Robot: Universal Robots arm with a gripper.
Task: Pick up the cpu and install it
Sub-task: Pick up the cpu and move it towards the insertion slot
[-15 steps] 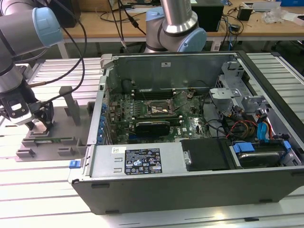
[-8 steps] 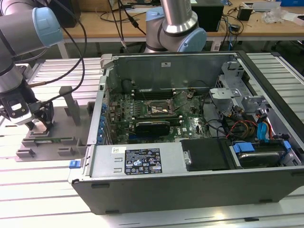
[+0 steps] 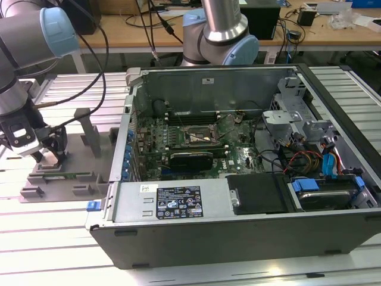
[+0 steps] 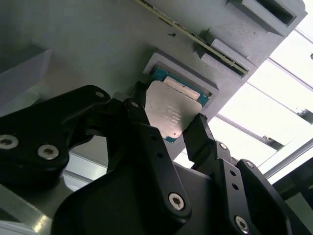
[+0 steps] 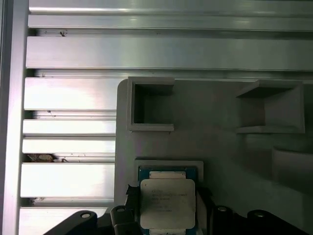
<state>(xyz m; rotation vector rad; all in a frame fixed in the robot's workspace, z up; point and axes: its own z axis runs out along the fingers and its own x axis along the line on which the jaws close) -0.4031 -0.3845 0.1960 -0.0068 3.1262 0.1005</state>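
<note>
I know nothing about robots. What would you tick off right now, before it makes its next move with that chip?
1. The gripper is lined up on the cpu, with one of its fingers at each opposite edge: ok.
2. Contact: both wrist views suggest both edges are touched: ok. How firm the hold is: cannot tell.
3. The cpu lies level in the recess of the tray: ok.
4. The computer case is open on top, motherboard exposed: ok.
5. The socket is open and empty: cannot tell.
</note>
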